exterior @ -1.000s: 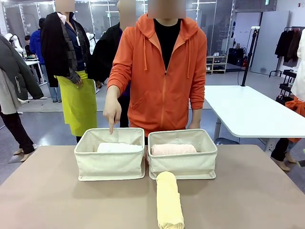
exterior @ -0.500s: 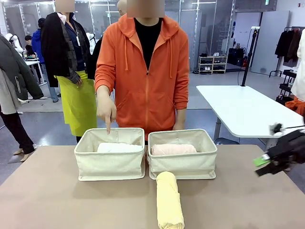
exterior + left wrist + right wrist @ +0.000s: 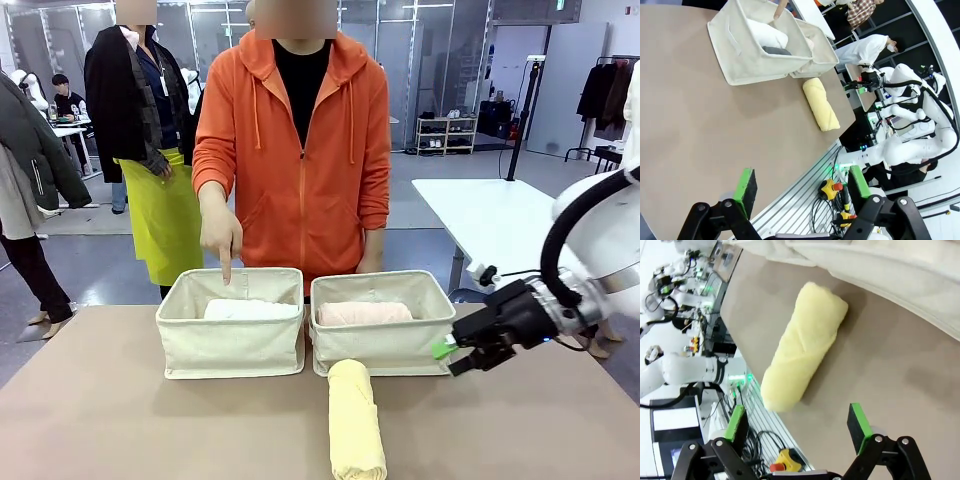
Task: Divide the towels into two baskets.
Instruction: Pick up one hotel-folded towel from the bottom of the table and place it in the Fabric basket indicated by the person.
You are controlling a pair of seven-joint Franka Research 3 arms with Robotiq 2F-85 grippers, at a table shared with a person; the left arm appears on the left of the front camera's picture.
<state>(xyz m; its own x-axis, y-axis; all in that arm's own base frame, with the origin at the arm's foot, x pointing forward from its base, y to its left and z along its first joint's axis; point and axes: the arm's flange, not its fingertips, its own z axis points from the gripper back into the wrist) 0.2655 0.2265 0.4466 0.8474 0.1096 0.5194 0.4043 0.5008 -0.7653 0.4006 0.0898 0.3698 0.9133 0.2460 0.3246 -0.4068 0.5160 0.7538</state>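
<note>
Two cream baskets stand side by side. The left basket (image 3: 232,340) holds a white towel (image 3: 247,309) and, in the left wrist view, a dark grey towel (image 3: 776,50) beside the white one (image 3: 767,35). A pink towel (image 3: 365,313) lies in the right basket (image 3: 383,340). On the table in front of that basket lies the pale yellow towel (image 3: 355,420) (image 3: 805,345). My right gripper (image 3: 450,357) (image 3: 797,425) hovers open to the right of it, apart from it. My left gripper (image 3: 802,184) is open and holds nothing, far from the baskets (image 3: 747,60).
A person in an orange hoodie stands behind the baskets, one hand (image 3: 222,238) pointing down into the left basket. The tan table (image 3: 120,420) has free room to the left and front. Other people and a white table (image 3: 520,230) are farther back.
My right arm has come in from the right side and reached toward the yellow towel. The person shifted slightly left, still pointing into the left basket.
</note>
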